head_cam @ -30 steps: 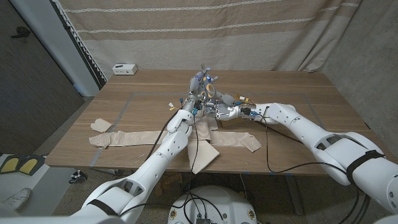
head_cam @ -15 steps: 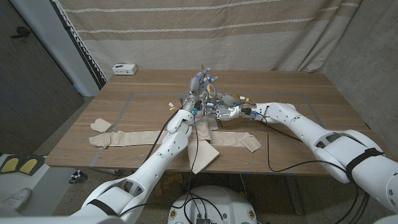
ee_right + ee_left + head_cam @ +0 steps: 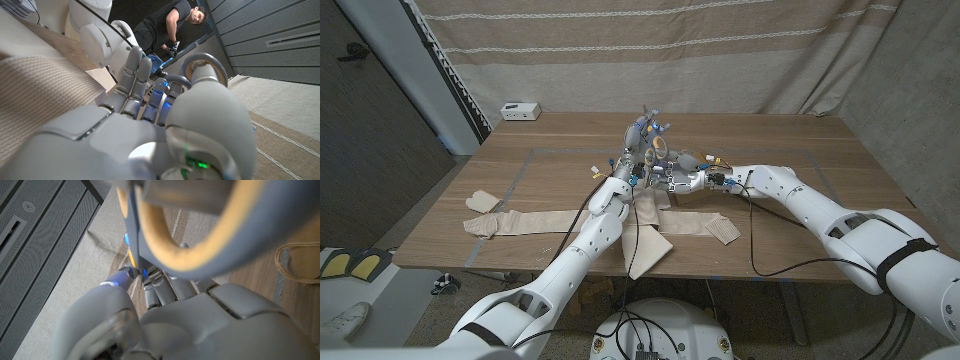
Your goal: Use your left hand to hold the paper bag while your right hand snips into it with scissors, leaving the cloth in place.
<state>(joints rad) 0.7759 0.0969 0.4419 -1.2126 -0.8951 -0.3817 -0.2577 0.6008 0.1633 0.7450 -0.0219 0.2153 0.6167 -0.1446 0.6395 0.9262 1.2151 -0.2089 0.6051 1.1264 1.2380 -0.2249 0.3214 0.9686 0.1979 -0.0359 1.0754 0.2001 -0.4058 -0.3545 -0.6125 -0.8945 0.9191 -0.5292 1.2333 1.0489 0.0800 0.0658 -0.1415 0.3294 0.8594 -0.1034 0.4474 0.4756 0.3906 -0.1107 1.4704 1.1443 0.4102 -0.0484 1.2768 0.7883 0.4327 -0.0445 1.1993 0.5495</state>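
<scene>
My two hands meet over the middle of the table. My right hand point(image 3: 682, 178) holds the scissors point(image 3: 660, 147), whose grey loop with a yellow lining shows close up as the scissors handle point(image 3: 200, 255) and as a grey loop point(image 3: 202, 62) around a fingertip. My left hand point(image 3: 636, 150) is raised right beside them, fingers pointing forward; what it grips is hidden. The tan paper bag point(image 3: 647, 245) lies flat under my left arm and hangs over the front edge; its handle point(image 3: 300, 262) shows on the wood. The long ribbed beige cloth point(image 3: 530, 222) stretches across the table, seen also as cloth point(image 3: 40, 95).
A small beige cloth piece point(image 3: 483, 203) lies near the left edge. A white box point(image 3: 520, 110) sits at the back left corner. Cables run along my right arm point(image 3: 790, 195). A person point(image 3: 165, 25) stands beyond the table.
</scene>
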